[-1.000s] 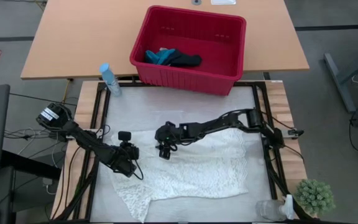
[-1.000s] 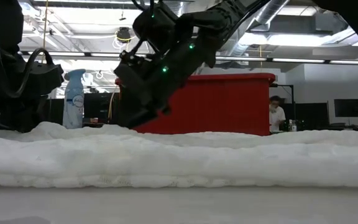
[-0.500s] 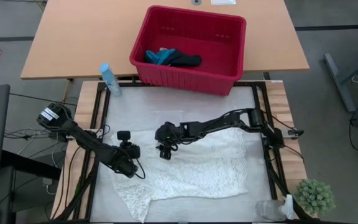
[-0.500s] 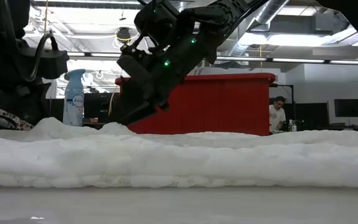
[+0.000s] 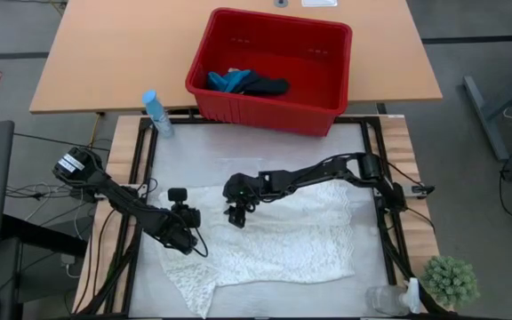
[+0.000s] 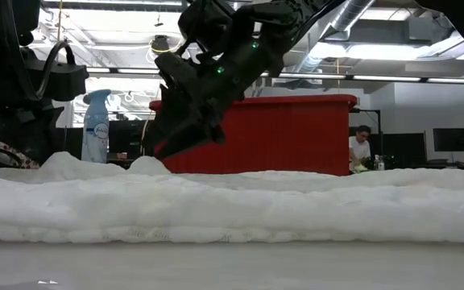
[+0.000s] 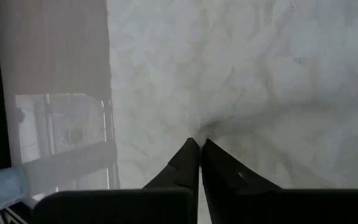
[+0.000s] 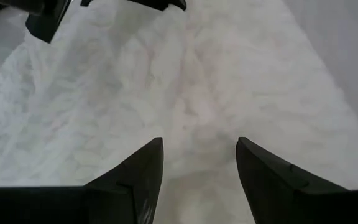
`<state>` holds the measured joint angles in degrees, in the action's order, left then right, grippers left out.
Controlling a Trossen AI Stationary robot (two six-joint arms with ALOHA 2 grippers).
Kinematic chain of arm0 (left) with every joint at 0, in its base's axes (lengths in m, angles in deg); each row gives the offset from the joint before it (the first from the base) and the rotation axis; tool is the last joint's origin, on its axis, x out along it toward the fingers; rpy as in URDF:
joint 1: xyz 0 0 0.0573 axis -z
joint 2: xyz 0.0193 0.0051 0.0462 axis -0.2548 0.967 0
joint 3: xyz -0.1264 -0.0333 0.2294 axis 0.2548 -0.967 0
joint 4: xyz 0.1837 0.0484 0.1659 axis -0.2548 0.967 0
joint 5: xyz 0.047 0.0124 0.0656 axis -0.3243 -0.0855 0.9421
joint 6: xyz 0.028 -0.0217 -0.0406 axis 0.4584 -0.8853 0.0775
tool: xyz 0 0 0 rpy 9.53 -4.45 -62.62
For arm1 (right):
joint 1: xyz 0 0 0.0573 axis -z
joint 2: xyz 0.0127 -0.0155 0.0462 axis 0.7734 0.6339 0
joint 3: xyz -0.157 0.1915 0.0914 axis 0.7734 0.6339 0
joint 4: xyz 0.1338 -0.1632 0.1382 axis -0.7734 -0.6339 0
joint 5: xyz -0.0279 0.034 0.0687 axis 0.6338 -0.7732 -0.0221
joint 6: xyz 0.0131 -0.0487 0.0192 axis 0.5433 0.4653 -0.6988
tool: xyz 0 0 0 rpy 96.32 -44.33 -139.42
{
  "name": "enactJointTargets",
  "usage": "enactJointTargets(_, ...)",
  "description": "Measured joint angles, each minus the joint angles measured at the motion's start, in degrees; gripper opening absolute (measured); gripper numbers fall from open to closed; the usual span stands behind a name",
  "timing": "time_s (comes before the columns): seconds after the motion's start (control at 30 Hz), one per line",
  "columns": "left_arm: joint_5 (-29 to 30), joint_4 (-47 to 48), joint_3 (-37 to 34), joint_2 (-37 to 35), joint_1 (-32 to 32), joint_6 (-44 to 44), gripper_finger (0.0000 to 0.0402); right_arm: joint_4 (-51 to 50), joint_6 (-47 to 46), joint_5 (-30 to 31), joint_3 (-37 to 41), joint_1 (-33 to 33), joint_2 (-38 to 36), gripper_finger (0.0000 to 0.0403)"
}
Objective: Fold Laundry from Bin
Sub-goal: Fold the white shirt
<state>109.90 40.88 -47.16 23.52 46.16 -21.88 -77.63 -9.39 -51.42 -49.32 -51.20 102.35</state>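
The large white lacy garment [image 5: 269, 236] lies spread on the grey work mat [image 5: 238, 156], out of the red bin [image 5: 327, 98]. The bin stands on the wooden table [image 5: 105, 53] beyond the mat and holds the dark navy cloth [image 5: 263, 86] and the small teal cloth [image 5: 228, 80], side by side.

Left gripper [image 5: 181, 233]: low at the garment's left edge, jaws clenched. The left wrist view shows the fingertips [image 7: 194, 152] pressed together with the fabric puckering toward them, so a pinch of the white garment appears to be held.

Right gripper [image 5: 236, 216]: poised above the garment's upper edge near centre, jaws released and empty; the right wrist view shows lace between the spread fingers [image 8: 143, 168], none caught.

Assessment: the step in hand is flattening or first folding of the white garment. The next move calls for the right gripper to descend and close on the upper edge, so both arms can draw the fabric together.

Bystanders: a spray bottle [image 5: 156, 112] and a small potted plant [image 5: 450, 279] stand clear of the work.
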Motion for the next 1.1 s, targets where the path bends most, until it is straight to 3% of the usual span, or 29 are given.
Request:
enactJointTargets(0.13,0.02,-0.04,0.00,-0.01,0.00,-0.07,0.0000,-0.73,-2.08,3.48,0.20,-0.08,0.37,0.0224)
enactJointTargets(0.8,0.17,-0.13,0.00,-0.01,0.00,-0.74,0.0000,2.94,-6.52,6.19,0.17,-1.97,1.87,0.0217)
enactJointTargets(1.1,0.43,-0.11,0.00,-0.01,0.00,-0.81,0.0000,1.06,-6.68,6.25,0.26,-1.96,2.01,0.0131)
